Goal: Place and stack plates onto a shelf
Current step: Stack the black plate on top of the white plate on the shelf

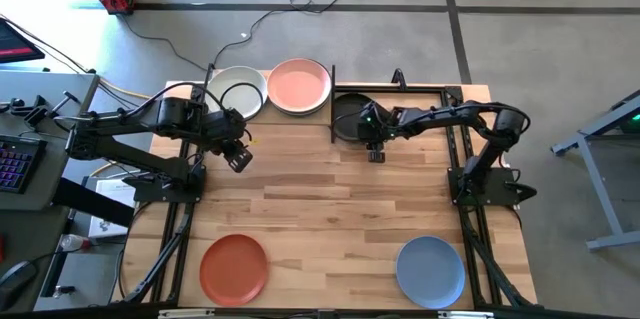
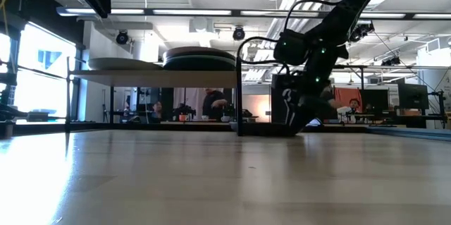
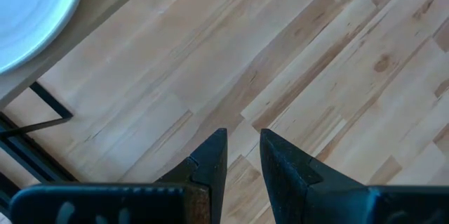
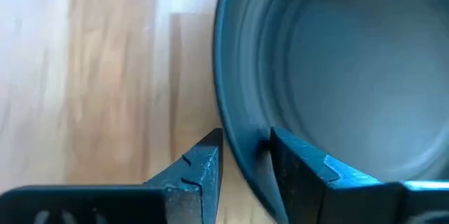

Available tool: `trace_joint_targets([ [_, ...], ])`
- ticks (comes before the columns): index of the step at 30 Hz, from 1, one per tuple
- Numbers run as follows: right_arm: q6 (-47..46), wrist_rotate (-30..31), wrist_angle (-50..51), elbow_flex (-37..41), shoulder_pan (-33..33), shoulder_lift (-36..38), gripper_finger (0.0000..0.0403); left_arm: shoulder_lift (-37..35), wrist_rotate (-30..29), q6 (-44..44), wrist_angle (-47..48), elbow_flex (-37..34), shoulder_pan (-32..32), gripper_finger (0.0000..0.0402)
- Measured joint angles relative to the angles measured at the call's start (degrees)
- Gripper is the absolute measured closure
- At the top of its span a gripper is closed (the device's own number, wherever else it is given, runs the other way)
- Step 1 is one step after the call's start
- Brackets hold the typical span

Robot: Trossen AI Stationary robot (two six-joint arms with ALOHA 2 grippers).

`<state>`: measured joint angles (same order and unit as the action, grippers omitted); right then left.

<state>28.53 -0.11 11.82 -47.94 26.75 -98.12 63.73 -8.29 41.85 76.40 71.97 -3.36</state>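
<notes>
The light-wood shelf (image 1: 268, 115) stands at the table's far edge and carries an off-white plate (image 1: 238, 91) and a pink plate (image 1: 300, 86); in the low view the pink one tops a stack (image 2: 201, 57). A dark plate (image 1: 348, 116) sits just right of the shelf, low at the table. My right gripper (image 1: 369, 131) (image 4: 245, 155) is down at that plate's near rim. My left gripper (image 1: 235, 149) (image 3: 244, 140) hovers high over bare table just in front of the shelf, narrowly open and holding nothing. A terracotta plate (image 1: 233, 267) and a blue plate (image 1: 430, 271) lie flat near the near edge. My right gripper straddles the dark plate's rim (image 4: 242, 129), one finger (image 4: 203, 164) outside the wall and one (image 4: 302, 164) inside the bowl. It comes from above, pointing down. The low view shows the plate (image 2: 266, 130) down at the tabletop; I cannot tell whether it is lifted.
Black uprights (image 1: 333, 99) mark the shelf's right end, close to the dark plate. A black frame (image 1: 455, 94) runs along the table's far right. The middle of the plank tabletop (image 1: 320, 199) shows bare wood. People and desks appear in the room behind, in the low view.
</notes>
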Motion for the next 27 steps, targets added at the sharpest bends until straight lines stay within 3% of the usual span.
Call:
trace_joint_targets([
  [10, -2.47, 2.51, -1.22, -0.06, 0.11, -0.03, 0.0392, 0.02, -0.02, -1.51, -0.02, 0.00, 0.00, 0.0326],
  [15, -7.88, 4.16, 0.96, -0.69, -0.49, -0.03, 0.0398, 0.02, -0.02, -1.50, 0.00, 0.00, 0.00, 0.0326],
  [27, -19.00, 8.65, 22.06, -11.31, -4.76, 0.19, 0.0402, 0.02, -0.11, -0.98, 0.02, 0.00, 0.00, 0.0326],
])
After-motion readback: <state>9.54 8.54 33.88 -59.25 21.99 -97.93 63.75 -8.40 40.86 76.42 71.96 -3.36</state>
